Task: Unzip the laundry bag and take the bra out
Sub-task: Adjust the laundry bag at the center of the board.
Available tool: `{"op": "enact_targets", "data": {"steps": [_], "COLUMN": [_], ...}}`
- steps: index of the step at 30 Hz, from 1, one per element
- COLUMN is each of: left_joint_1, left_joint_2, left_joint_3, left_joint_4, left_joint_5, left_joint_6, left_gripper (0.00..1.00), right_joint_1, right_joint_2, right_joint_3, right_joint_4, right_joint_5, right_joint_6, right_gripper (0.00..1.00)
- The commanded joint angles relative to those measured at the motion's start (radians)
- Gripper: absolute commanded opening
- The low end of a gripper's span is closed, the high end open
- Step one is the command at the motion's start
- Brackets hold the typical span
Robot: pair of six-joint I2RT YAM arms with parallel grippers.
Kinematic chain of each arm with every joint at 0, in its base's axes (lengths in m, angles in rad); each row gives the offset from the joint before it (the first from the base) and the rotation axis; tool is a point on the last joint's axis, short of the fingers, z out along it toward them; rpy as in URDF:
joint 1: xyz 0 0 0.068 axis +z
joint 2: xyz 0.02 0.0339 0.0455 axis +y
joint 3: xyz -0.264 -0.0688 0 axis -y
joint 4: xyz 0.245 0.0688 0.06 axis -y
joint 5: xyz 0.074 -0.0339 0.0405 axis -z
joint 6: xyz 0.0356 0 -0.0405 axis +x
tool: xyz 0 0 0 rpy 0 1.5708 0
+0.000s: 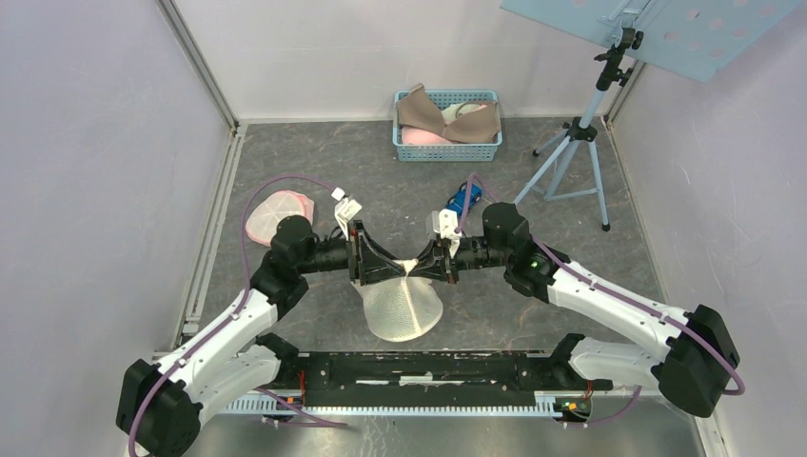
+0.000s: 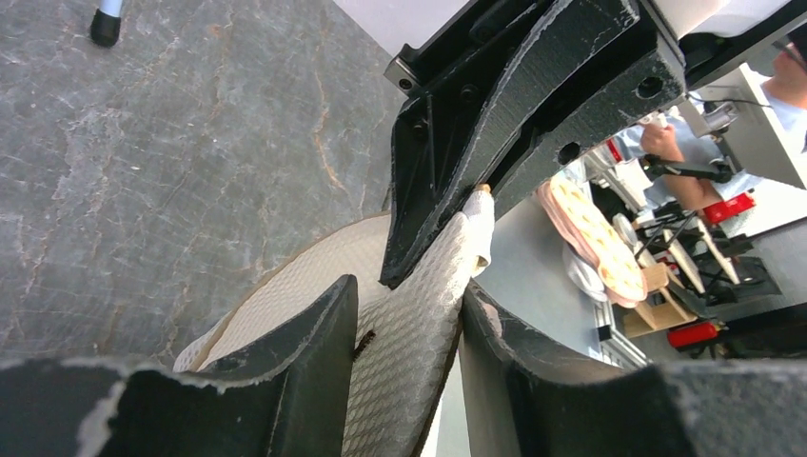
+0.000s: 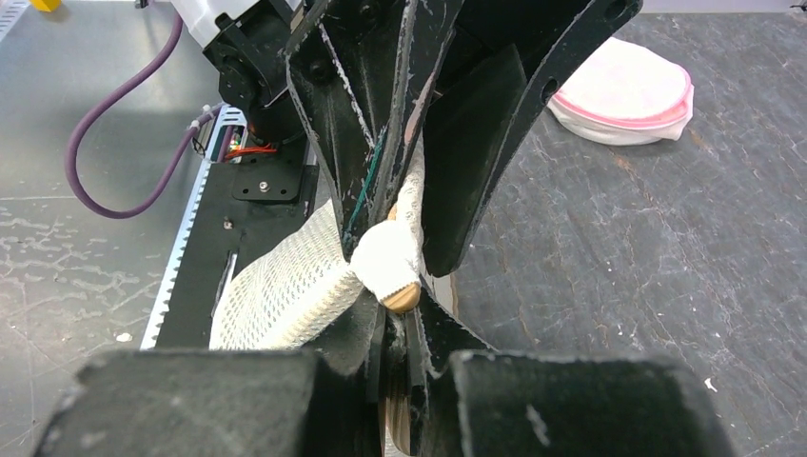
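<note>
The grey table is holding everything. The left arm and the right arm are reaching in from the near edge, and they are meeting in the middle. A tripod is standing at the back right. A blue basket is sitting at the back, with brown and pink bras lying in it.

The white mesh laundry bag is hanging between the two arms, with its round part drooping toward the near edge. The bra that goes with the task is not showing, so nobody can tell where in the bag it is lying. A pink and white round cloth thing is lying on the table beside the left arm.

The left gripper is part open around the top of the bag, and the mesh is filling the gap between its fingers. The right gripper is pinching tight, almost closed, on a small tan tab at the bag's top corner.
</note>
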State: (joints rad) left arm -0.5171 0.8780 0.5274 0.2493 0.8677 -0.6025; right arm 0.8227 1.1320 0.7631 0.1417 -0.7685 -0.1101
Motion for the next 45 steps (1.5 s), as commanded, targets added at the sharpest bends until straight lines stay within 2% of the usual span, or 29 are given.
{"op": "enact_targets", "data": {"steps": [1, 8, 11, 13, 22, 32, 39, 45], "left_joint_1": [0.018, 0.027, 0.027, 0.028, 0.043, 0.046, 0.046, 0.045], "left_joint_2": [0.001, 0.015, 0.021, 0.021, 0.017, 0.016, 0.013, 0.027], "left_joint_3": [0.003, 0.007, 0.003, 0.002, -0.022, -0.043, -0.031, 0.008], "left_joint_4": [0.161, 0.148, 0.177, 0.179, 0.211, 0.241, 0.148, 0.074], "left_joint_5": [0.003, -0.001, 0.014, 0.015, 0.017, 0.055, -0.002, -0.109], "left_joint_6": [-0.116, -0.114, -0.14, -0.15, -0.192, -0.219, -0.138, -0.101], "left_gripper": [0.49, 0.49, 0.59, 0.62, 0.6, 0.66, 0.61, 0.6], "right_joint_1": [0.012, 0.011, 0.01, 0.009, 0.009, -0.013, -0.02, -0.018], "right_joint_2": [-0.024, -0.024, -0.023, -0.022, -0.02, -0.012, -0.006, -0.005], "right_joint_3": [-0.006, -0.002, -0.001, 0.001, 0.004, 0.007, 0.013, -0.004], "right_joint_4": [0.032, 0.038, 0.035, 0.037, 0.035, 0.053, 0.088, 0.113], "right_joint_5": [-0.052, -0.048, -0.046, -0.047, -0.049, -0.05, -0.061, -0.057], "right_joint_6": [-0.013, -0.004, -0.003, -0.001, 0.002, 0.035, 0.082, 0.101], "right_gripper": [0.0, 0.0, 0.0, 0.0, 0.0, 0.0, 0.0, 0.0]}}
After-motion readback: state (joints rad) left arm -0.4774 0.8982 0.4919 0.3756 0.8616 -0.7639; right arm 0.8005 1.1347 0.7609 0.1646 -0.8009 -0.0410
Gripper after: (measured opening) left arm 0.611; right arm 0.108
